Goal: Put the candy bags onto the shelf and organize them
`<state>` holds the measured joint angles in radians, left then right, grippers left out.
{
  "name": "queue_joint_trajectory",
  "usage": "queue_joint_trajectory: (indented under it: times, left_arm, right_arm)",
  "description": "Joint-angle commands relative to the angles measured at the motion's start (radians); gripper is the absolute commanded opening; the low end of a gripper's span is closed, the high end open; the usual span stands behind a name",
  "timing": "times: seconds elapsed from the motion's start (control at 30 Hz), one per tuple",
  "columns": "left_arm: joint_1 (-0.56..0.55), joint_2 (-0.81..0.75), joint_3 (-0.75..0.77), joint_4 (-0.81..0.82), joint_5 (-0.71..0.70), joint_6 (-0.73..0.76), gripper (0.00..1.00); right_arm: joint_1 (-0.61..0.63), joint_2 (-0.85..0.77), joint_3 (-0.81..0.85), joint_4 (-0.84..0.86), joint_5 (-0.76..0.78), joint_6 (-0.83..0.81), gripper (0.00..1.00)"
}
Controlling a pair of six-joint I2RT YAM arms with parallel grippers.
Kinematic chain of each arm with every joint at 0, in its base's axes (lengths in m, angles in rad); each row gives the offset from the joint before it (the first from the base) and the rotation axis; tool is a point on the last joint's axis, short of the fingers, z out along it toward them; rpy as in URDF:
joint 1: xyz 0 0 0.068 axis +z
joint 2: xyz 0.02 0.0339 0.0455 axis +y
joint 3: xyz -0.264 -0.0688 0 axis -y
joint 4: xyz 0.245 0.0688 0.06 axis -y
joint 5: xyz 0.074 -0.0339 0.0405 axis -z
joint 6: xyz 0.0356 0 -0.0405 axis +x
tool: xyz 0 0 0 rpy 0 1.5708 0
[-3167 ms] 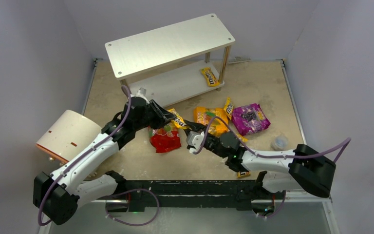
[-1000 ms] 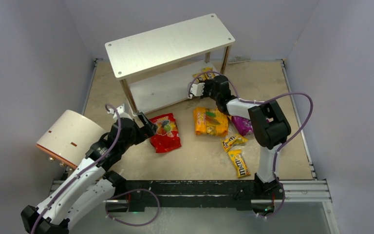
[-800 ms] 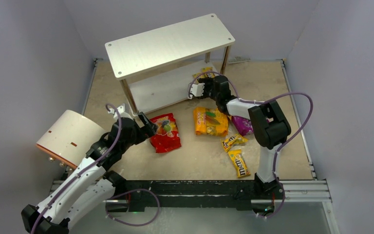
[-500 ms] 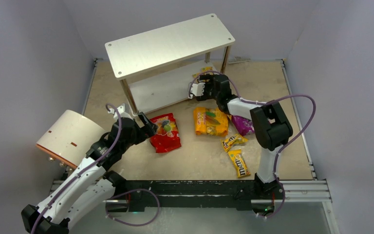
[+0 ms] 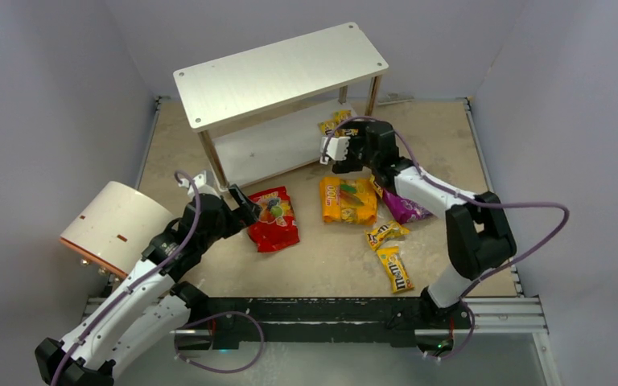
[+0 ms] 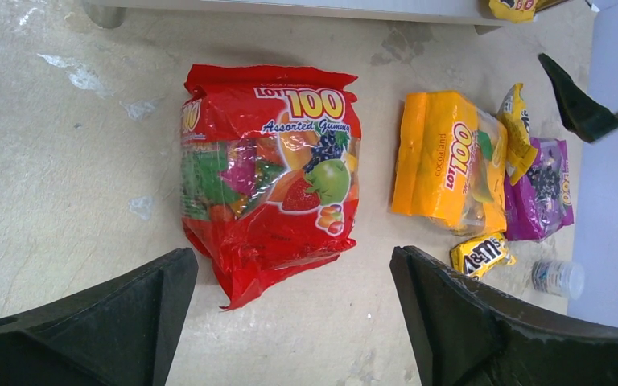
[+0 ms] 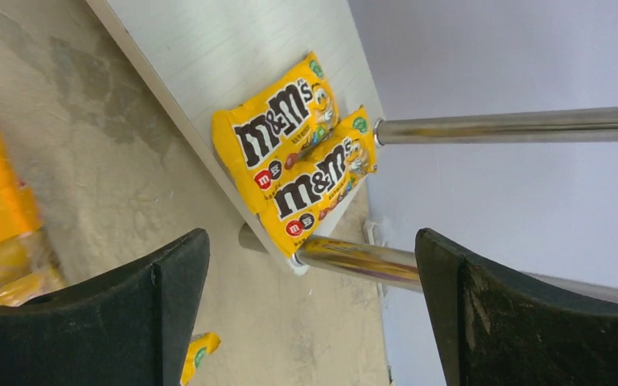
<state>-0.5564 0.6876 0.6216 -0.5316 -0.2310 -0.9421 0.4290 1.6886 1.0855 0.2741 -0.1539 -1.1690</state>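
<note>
The shelf [image 5: 282,72] stands at the back, and two yellow M&M's packets [image 7: 278,121] lie side by side at the right end of its lower board [image 7: 209,48]. My right gripper [image 5: 339,151] hovers open and empty just in front of that corner post [image 7: 354,261]. On the floor lie the red bag [image 5: 273,219], the orange-yellow bag [image 5: 346,199], the purple bag [image 5: 406,207] and three more M&M's packets [image 5: 388,233]. At the red bag's left end, my left gripper [image 6: 290,265] hovers open, higher than the bag [image 6: 269,173], without touching it.
A cream-white cylinder with orange trim [image 5: 113,225] lies at the left beside my left arm. A small clear cup [image 6: 558,277] sits on the floor past the purple bag. Grey walls close in the floor on three sides.
My right gripper opened, let go of an M&M's packet on the lower shelf board, and drew back a little to the right. The left arm moved left and down, and its gripper opened.
</note>
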Motion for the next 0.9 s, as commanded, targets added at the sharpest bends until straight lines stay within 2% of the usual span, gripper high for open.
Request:
queue_joint_trajectory:
  times: [0.0,0.07,0.2,0.33,0.47,0.5,0.53,0.57,0.7,0.87]
  left_arm:
    - [0.006,-0.026,0.004,0.028,0.007,0.006,0.99]
    - [0.007,-0.038,0.003,0.027,0.009,0.005,0.99]
    - [0.006,-0.057,-0.001,0.023,0.019,0.005,0.99]
    - [0.007,-0.065,-0.005,0.029,0.039,0.007,0.99]
    - [0.006,-0.067,-0.013,0.056,0.059,0.022,0.99]
    - [0.006,-0.066,-0.013,0.061,0.062,0.024,0.99]
    - [0.006,-0.062,-0.012,0.064,0.064,0.031,0.99]
    - [0.006,-0.056,-0.010,0.071,0.068,0.037,0.99]
    - [0.006,-0.041,-0.007,0.078,0.083,0.048,0.99]
    - [0.006,-0.048,-0.033,0.102,0.099,0.049,0.99]
  right_arm:
    - [-0.004,-0.141,-0.059,-0.069,-0.093,0.081,0.99]
    - [-0.004,-0.200,-0.090,-0.072,-0.112,0.127,0.99]
    - [-0.004,-0.351,-0.212,0.067,-0.059,0.339,0.99]
    - [-0.004,-0.510,-0.347,0.229,0.039,0.720,0.99]
    - [-0.006,-0.623,-0.420,0.184,0.221,1.179,0.99]
    - [-0.006,-0.628,-0.431,0.163,0.204,1.206,0.99]
    - [-0.006,-0.621,-0.429,0.132,0.135,1.180,0.99]
    - [-0.006,-0.605,-0.413,0.095,0.136,1.135,0.99]
    - [-0.006,-0.482,-0.304,-0.108,0.265,1.256,0.99]
    - [-0.006,-0.310,-0.221,-0.060,0.309,1.266,0.99]
